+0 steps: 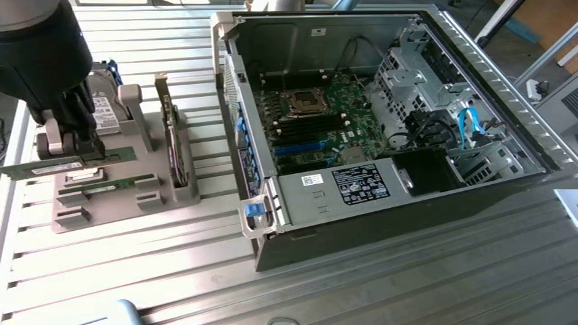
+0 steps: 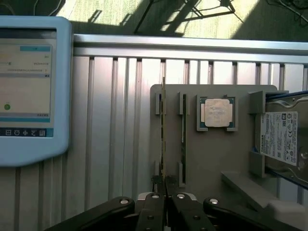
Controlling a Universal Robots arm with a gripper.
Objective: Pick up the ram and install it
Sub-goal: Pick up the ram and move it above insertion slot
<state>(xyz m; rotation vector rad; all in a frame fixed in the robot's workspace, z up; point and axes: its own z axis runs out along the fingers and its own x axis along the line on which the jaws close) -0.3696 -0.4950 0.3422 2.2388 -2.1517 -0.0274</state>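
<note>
My gripper point(image 1: 89, 154) is shut on the ram point(image 1: 40, 167), a long thin green stick held level just above the grey parts holder point(image 1: 91, 210) at the exterior view's left. In the wrist view the ram point(image 2: 163, 139) appears edge-on, running out from between the closed fingers point(image 2: 153, 211). A second green stick point(image 1: 122, 183) lies in a slot of the holder, seen beside the held one in the wrist view point(image 2: 183, 139). The open computer case point(image 1: 380, 196) stands at the exterior view's right, with the motherboard's black memory slots point(image 1: 312, 126) exposed.
On the holder are an upright expansion card point(image 1: 172, 145), a hard drive point(image 2: 283, 134) and a square silver processor chip point(image 2: 216, 113). A light-blue tablet screen point(image 2: 29, 91) lies beside the holder on the slatted metal table point(image 1: 407, 284). Blue cables point(image 1: 470, 128) sit inside the case.
</note>
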